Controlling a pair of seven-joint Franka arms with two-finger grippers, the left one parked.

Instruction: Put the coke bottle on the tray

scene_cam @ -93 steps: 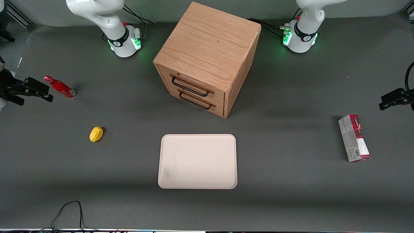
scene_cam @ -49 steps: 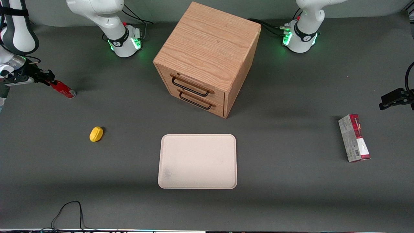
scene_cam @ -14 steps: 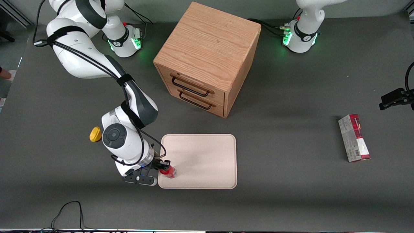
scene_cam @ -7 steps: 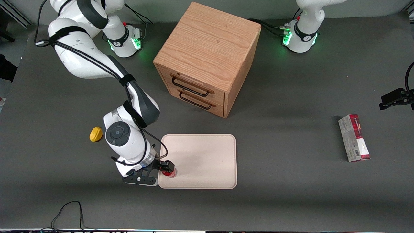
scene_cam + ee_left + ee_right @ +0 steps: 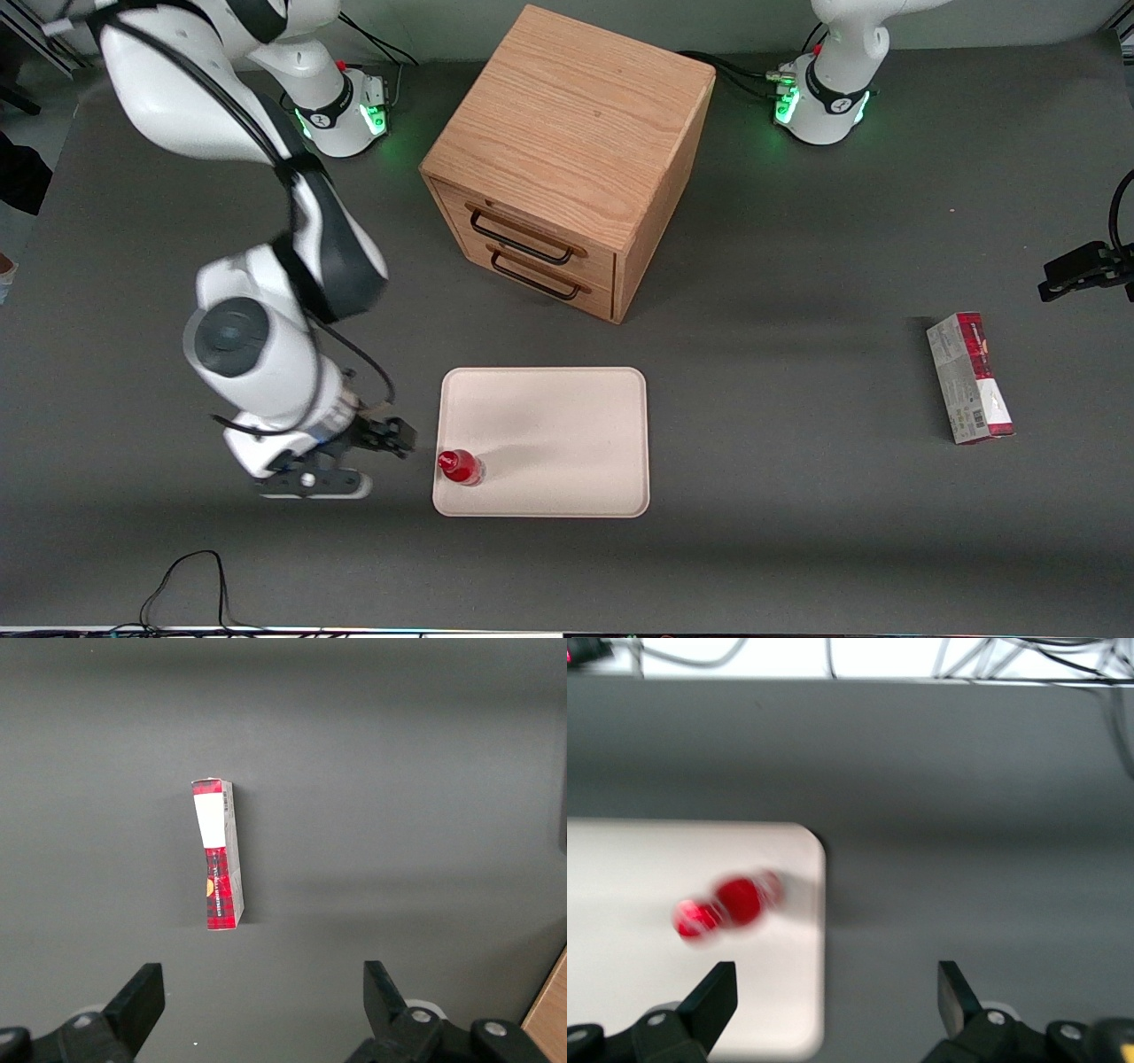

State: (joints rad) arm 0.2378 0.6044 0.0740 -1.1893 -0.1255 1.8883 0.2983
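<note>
On the tray [image 5: 567, 425] stands the coke bottle [image 5: 460, 466], hand [image 5: 390, 436] open beside.

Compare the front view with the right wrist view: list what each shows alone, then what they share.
Front view only: the wooden cabinet and the red-and-grey carton toward the parked arm's end. Right wrist view only: grey and black cables past the table edge. Both: the coke bottle upright on the tray, and the open gripper beside the tray, apart from the bottle.
</note>
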